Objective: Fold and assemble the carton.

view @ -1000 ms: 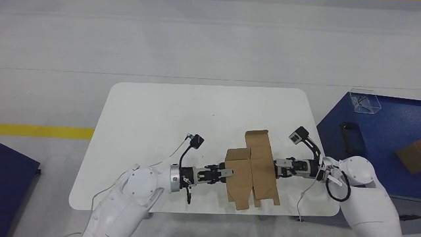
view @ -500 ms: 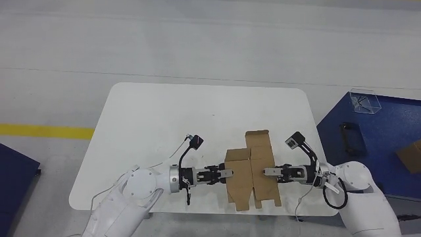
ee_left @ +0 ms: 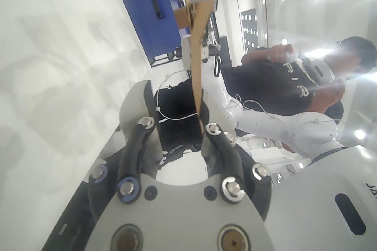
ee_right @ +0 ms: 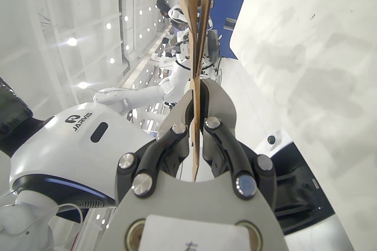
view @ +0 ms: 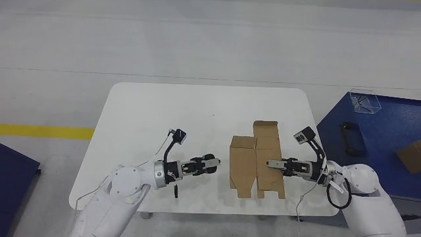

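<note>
— Now, where's the carton (view: 256, 168)?
— Over the near right part of the table (view: 164, 112). It's flattened brown cardboard, two long panels side by side, the right one poking out farther at the far end.
— Who's got it?
— The right hand (view: 271, 165), clenched on the carton's right edge. Its own wrist camera sees the sheet edge-on, pinched between the fingers (ee_right: 219, 108) and running straight away from the hand.
— Lying on the table?
— No. In the wrist cameras it sits off the surface, roughly level with it, with a gap between cardboard and table.
— And the left hand (view: 212, 163)?
— Released, jaws partly open, nothing in them. It sits just left of the carton, pointing at its left edge.
— Touching at all?
— Not from above: white table shows between the fingertips and the cardboard. Its wrist camera looks along the carton's thin edge, farther off.
— Anything else around?
— A blue cabinet (view: 375, 131) to the right of the table, and a small clear box (view: 364, 100) on top of it.
</note>
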Robot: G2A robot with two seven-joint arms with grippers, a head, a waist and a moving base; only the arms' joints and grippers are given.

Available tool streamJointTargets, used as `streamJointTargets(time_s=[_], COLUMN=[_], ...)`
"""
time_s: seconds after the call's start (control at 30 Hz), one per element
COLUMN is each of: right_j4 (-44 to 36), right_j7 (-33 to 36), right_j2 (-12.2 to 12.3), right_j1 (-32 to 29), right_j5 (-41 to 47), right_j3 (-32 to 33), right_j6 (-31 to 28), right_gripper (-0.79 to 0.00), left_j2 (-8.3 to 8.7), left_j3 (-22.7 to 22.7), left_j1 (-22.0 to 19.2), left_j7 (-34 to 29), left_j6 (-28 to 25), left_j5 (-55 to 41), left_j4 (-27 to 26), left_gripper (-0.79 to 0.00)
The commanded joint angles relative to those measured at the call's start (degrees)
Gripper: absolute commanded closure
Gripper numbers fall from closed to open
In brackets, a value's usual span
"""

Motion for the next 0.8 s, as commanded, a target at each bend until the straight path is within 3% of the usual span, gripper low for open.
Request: streamJointTargets(time_s=[0.0,0.13,0.27,0.5,0.63,0.77], right_j4=[0.0,0.0,-2.3,-18.3,-26.7,-30.1], right_j7=[0.0,0.0,-2.1,-8.3,-13.1,-16.8], right_j2=[0.0,0.0,0.0,-0.2,-0.5,-1.0], right_j1=[0.0,0.0,-0.5,-0.2,2.8,6.7], right_j5=[-0.1,-0.1,1.1,9.4,7.1,3.7], right_j3=[-0.1,-0.1,0.9,3.8,0.9,-3.8], right_j6=[0.0,0.0,-0.5,-1.9,-0.3,0.9], right_gripper=[0.0,0.0,0.0,0.0,0.0,0.0], left_j2=[0.68,1.65,1.77,1.77,1.77,1.77], left_j3=[-3.2,-8.0,-8.7,-8.7,-8.7,-8.7], left_j1=[1.0,3.0,3.4,3.4,3.4,3.4], left_j7=[-0.1,0.7,2.2,2.2,2.2,2.2], left_j6=[-0.2,-0.4,0.1,0.1,0.1,0.1], left_j5=[-0.1,-1.4,-0.9,-0.9,-0.9,-0.9], left_j4=[0.6,2.5,3.3,3.3,3.3,3.3], left_gripper=[-0.785,-0.785,-0.785,-0.785,-0.785,-0.785])
